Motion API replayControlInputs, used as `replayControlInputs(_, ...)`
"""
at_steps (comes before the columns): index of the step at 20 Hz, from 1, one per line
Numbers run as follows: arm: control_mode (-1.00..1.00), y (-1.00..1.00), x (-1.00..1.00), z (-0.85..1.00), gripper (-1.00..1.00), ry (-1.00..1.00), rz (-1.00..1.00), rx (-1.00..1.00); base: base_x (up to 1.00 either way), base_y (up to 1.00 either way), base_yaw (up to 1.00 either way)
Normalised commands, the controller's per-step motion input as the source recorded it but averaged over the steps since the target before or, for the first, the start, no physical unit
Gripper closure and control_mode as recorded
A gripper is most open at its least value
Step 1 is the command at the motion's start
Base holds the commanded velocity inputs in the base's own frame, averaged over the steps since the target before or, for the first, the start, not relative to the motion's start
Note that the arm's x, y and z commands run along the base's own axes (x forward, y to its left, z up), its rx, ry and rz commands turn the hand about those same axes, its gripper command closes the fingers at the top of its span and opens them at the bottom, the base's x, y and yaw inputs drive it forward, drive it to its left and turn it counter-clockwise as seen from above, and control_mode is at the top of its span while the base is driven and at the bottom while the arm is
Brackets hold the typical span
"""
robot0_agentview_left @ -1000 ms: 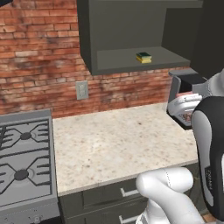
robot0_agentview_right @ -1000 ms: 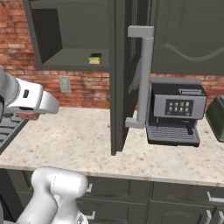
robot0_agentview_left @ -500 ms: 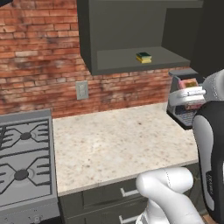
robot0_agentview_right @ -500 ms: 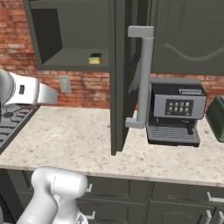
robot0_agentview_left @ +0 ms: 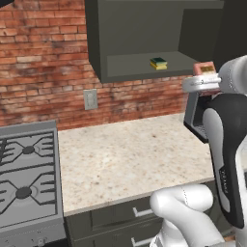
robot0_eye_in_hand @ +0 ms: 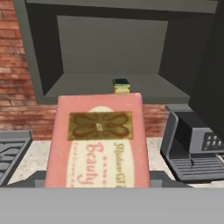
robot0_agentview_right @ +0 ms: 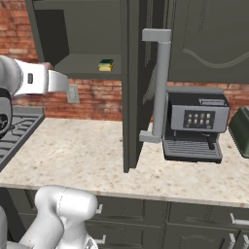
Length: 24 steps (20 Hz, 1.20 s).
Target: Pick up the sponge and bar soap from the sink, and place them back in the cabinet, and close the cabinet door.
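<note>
My gripper [robot0_eye_in_hand: 94, 181] is shut on the bar soap [robot0_eye_in_hand: 94, 140], a pink-orange bar with a gold label, which fills the lower middle of the hand view. From the left base the bar soap [robot0_agentview_left: 205, 69] hangs at shelf height, just right of the open cabinet [robot0_agentview_left: 140, 29]. The yellow and green sponge [robot0_agentview_left: 158, 63] lies on the cabinet shelf, straight ahead of the soap as the sponge [robot0_eye_in_hand: 121, 85] in the hand view. The cabinet door [robot0_agentview_right: 131, 87] stands open, edge-on, with its silver bar handle [robot0_agentview_right: 159, 85]. The sink is out of view.
A coffee machine [robot0_agentview_right: 197, 124] stands on the speckled counter [robot0_agentview_left: 130, 154] under and right of the open door, with a dark toaster [robot0_agentview_right: 240, 131] beyond it. A gas stove [robot0_agentview_left: 26, 178] is at the left. A wall outlet [robot0_agentview_left: 90, 99] sits on the brick wall.
The hand has risen with the soap from in front of the coffee machine up to shelf height. The sponge and the door have not moved.
</note>
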Motion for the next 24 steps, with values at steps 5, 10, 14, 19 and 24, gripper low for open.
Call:
replayControlInputs(5,-1.00,0.00,0.12,0.05,1.00,-0.22,0.02,0.00,0.00,0.00,0.00)
replayControlInputs(10,-1.00,0.00,0.09,-0.07,1.00,-0.22,0.09,0.00,0.00,0.00,0.00)
replayControlInputs(14,-1.00,0.00,0.20,0.04,1.00,-0.09,0.06,0.00,0.00,0.00,0.00)
replayControlInputs(19,-1.00,0.02,0.19,0.29,1.00,0.08,0.00,0.01,0.00,0.00,0.00)
replayControlInputs(24,-1.00,0.05,0.24,0.17,1.00,0.17,0.00,0.00,0.00,0.00,0.00)
